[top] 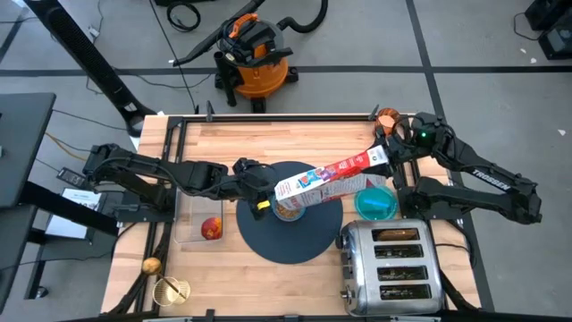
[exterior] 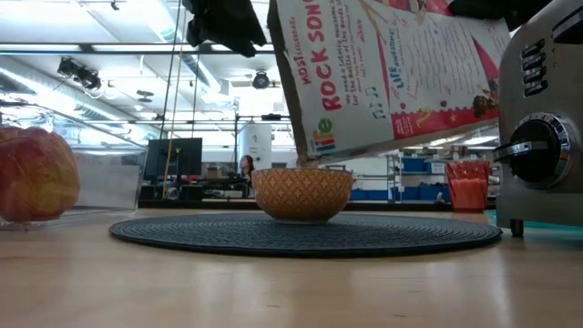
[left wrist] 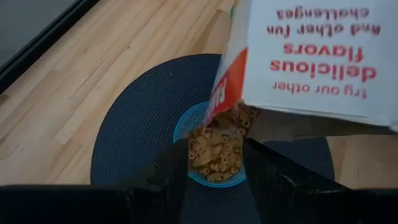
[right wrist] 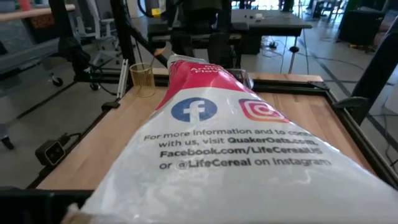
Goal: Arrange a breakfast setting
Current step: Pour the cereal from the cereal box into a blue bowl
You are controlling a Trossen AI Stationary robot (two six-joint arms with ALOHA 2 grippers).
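A white and red cereal box (top: 326, 179) hangs slanted over the dark round mat (top: 295, 243), with my right gripper (top: 386, 156) shut on its raised end. Its open lower end (left wrist: 231, 112) is above the small bowl (left wrist: 214, 155), which stands on the mat and holds cereal pieces. My left gripper (top: 257, 195) hovers open above the mat's left part, fingers pointing slantwise down toward the bowl and touching nothing. A red apple (top: 212, 228) lies in a clear tray left of the mat. The teal dish (top: 375, 202) sits right of the mat and the copper cup (top: 388, 118) at the far right. My right gripper holds the cereal box by its closed end (top: 374, 159), coming from the table's right side. The box itself hides the fingers in the right wrist view. The box is lifted clear and tilts down to the left, its open end above the bowl.
A chrome toaster (top: 391, 268) stands at the near right, close to the mat and the teal dish. A gold wire holder (top: 170, 291) and a small gold ball (top: 152, 265) lie at the near left corner. Bare wood lies along the far edge (top: 268, 139).
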